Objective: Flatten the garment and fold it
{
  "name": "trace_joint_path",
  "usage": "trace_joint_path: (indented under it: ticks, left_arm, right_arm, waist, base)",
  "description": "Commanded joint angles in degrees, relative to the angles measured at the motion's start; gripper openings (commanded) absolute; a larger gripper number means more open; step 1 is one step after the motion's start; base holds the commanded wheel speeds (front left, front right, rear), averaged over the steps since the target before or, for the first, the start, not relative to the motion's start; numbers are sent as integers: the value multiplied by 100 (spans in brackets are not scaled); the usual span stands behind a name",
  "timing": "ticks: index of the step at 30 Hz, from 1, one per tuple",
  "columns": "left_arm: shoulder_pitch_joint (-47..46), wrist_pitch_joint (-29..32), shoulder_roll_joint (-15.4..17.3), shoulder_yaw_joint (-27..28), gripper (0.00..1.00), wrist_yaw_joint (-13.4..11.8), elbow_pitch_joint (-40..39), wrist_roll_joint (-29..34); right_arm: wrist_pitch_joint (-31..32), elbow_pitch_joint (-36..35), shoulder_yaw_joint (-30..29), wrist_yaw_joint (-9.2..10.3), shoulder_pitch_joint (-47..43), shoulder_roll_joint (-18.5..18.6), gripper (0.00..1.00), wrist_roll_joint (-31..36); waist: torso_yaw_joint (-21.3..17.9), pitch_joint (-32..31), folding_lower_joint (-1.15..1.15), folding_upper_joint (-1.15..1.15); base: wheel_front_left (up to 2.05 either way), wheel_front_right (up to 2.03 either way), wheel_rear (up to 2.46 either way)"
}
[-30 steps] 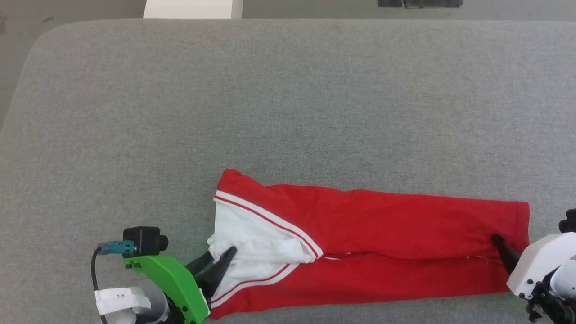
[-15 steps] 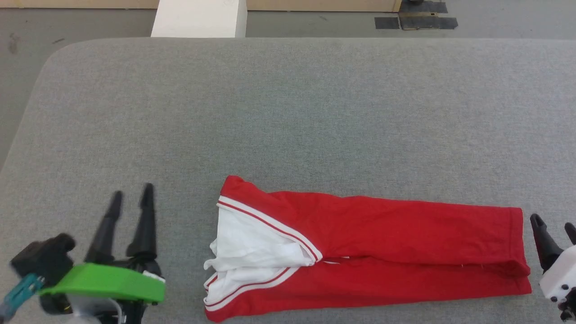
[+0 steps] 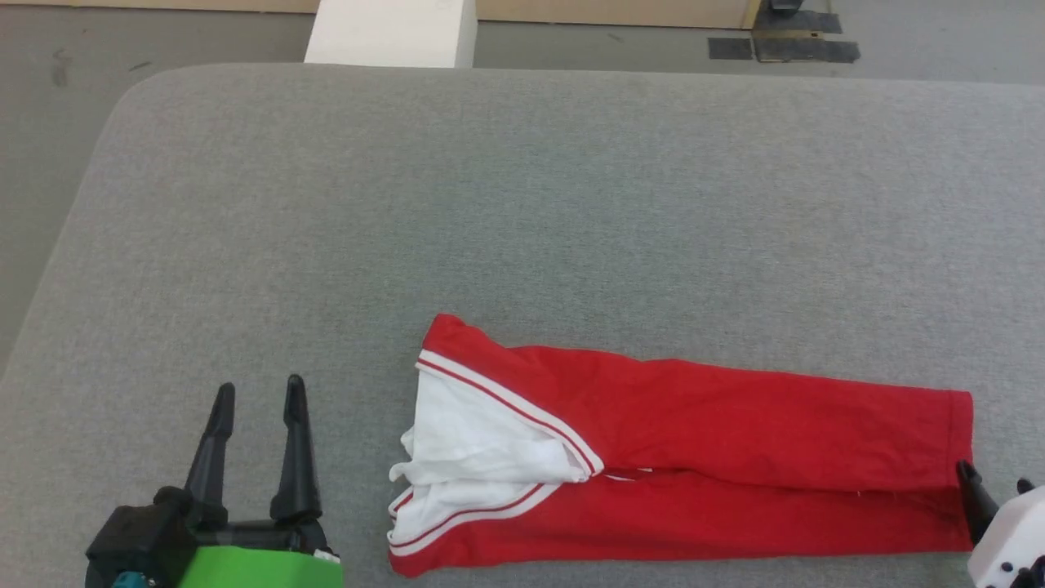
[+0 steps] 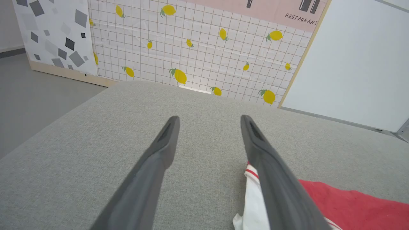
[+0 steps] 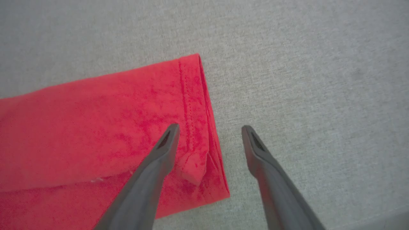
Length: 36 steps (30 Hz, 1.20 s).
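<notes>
Found the garment to be soft red knit cloth, matt, faintly fuzzy up close, with 2 rows of stitching along the hem. Noted its white sleeve as the same matt cloth, crumpled, edged with striped trim. Saw the tabletop covered in grey woven fabric, coarse-grained and matt. Judged the left gripper and right gripper to have jaws of dark, smooth, matt plastic. Saw a green plastic mount, smooth with a slight sheen, and a white plastic housing, also smooth. Noted the wall sheet as smooth printed paper or vinyl, lightly wrinkled, and the floor as smooth matt grey.
</notes>
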<state>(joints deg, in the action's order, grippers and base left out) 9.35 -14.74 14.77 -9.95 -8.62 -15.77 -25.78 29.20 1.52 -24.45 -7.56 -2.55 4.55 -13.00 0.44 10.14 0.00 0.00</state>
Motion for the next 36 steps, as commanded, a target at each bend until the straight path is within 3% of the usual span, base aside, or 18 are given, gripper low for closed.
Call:
trace_joint_path:
  ticks: [1, 8, 9, 10, 11, 12, 25, 31, 36]
  left_arm:
    - [14, -25, -58, 49, 100, 100, 58, 85]
    - [-87, -25, -128, 149, 100, 384, 258, 164]
    - [-104, -25, -132, 152, 100, 416, 282, 166]
    - [-115, -25, -139, 153, 100, 440, 299, 160]
    - [-123, -25, -142, 151, 100, 466, 323, 155]
    - [-129, -25, -140, 149, 100, 483, 339, 154]
    - [-134, -26, -59, 126, 100, 562, 537, 212]
    - [-117, -26, -48, 64, 100, 566, 647, 262]
    - [-96, -25, -62, 40, 100, 552, 734, 242]
  right_arm:
    - [-61, 154, -3, 8, 77, 39, 100, 80]
    - [-23, 855, -18, 8, 338, 105, 100, 127]
    - [71, 980, -16, 8, 369, 94, 95, 101]
    - [172, 1072, -19, 8, 389, 78, 54, 62]
    - [276, 1156, -47, 8, 424, 51, 19, -10]
    - [367, 1213, -67, 8, 445, 32, 0, -56]
    - [497, 1087, -331, 8, 791, 191, 0, 210]
    - [443, 1313, -740, 8, 1013, 681, 0, 423]
    - [249, 1637, -1487, 8, 1081, 1141, 0, 889]
  waist:
    - [79, 32, 0, 0]
    - [230, 152, 0, 0]
    - [251, 172, 0, 0]
    - [265, 188, 0, 0]
    - [278, 201, 0, 0]
    - [288, 207, 0, 0]
    - [233, 29, 0, 0]
    - [176, -69, 0, 0]
    - [183, -125, 0, 0]
  base:
    - [0, 0, 0]
    - [0, 0, 0]
    - [0, 0, 0]
    - [0, 0, 0]
    - [0, 0, 0]
    - [0, 0, 0]
    - [0, 0, 0]
    - [0, 0, 0]
    - [0, 0, 0]
